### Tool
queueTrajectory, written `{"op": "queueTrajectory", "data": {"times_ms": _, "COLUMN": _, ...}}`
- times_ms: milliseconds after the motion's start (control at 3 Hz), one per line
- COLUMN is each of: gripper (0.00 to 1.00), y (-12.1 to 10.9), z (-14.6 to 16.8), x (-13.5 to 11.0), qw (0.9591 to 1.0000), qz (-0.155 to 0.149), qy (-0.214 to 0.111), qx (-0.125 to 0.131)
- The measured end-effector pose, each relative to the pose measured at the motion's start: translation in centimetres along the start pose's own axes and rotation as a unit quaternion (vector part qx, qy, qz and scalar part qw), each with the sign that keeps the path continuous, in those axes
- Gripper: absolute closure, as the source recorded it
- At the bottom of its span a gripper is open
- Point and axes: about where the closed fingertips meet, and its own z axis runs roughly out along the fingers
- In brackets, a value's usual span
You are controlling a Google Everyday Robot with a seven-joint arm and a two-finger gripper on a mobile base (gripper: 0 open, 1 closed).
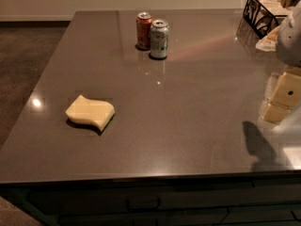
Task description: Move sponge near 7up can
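The pale yellow sponge (90, 112) with wavy edges lies flat on the dark countertop (188, 102), front left. The 7up can (159, 39), silver-topped with a green and silvery label, stands upright at the back centre, far from the sponge. My gripper (281, 100) hangs over the right edge of the counter, well to the right of both, and holds nothing that I can see. Its shadow falls on the counter below it.
An orange-red can (144, 30) stands just left of and behind the 7up can, nearly touching it. A black wire basket (263, 13) with pale items sits at the back right corner. Drawers run under the counter's front edge.
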Motion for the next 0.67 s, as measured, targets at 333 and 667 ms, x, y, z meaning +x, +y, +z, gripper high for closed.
{"op": "queueTrajectory", "data": {"times_ms": 333, "gripper": 0.0, "y": 0.0, "z": 0.0, "x": 0.0, "qw": 1.0, "qz": 0.0, "qy": 0.0, "qx": 0.0}}
{"op": "queueTrajectory", "data": {"times_ms": 667, "gripper": 0.0, "y": -0.3, "z": 0.8, "x": -2.6, "qw": 0.9997, "qz": -0.017, "qy": -0.014, "qx": -0.012}}
